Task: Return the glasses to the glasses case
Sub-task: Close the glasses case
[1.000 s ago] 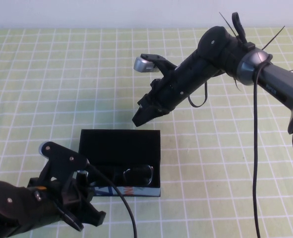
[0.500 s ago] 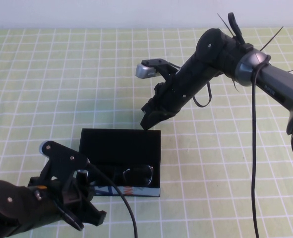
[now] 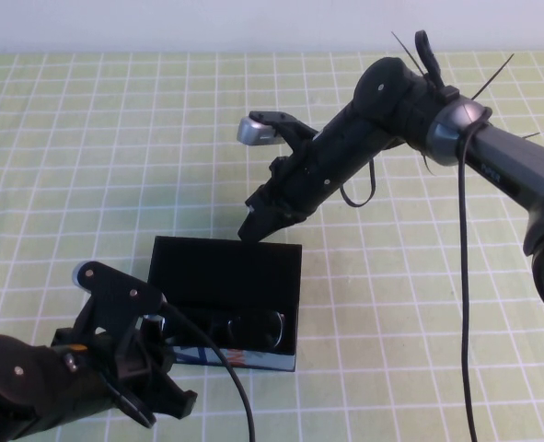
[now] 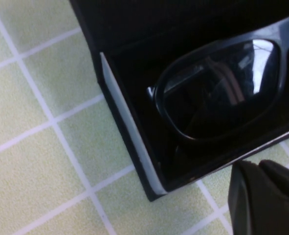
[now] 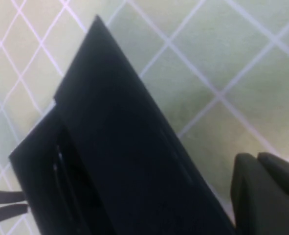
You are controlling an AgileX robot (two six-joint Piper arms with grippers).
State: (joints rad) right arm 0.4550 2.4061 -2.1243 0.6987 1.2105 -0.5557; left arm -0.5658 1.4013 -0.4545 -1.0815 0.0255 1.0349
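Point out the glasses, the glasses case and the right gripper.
glasses (image 3: pixel 253 326), high view, right lens.
glasses case (image 3: pixel 224 265), high view, open lid.
right gripper (image 3: pixel 253 226), high view, fingertips at the lid's far edge.

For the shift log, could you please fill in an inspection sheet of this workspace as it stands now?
Surface: green cloth with white grid, flat.
Job's things: dark thick-framed plastic glasses lie inside the flat rectangular black glasses case; lid open.
Clutter: nothing seen.
Grippers: right gripper shut, at the lid's far edge; left gripper near the case's front left corner, holding nothing.
Cables: black cable hangs along the right arm; another crosses the case front.
Surroundings: pale wall behind.
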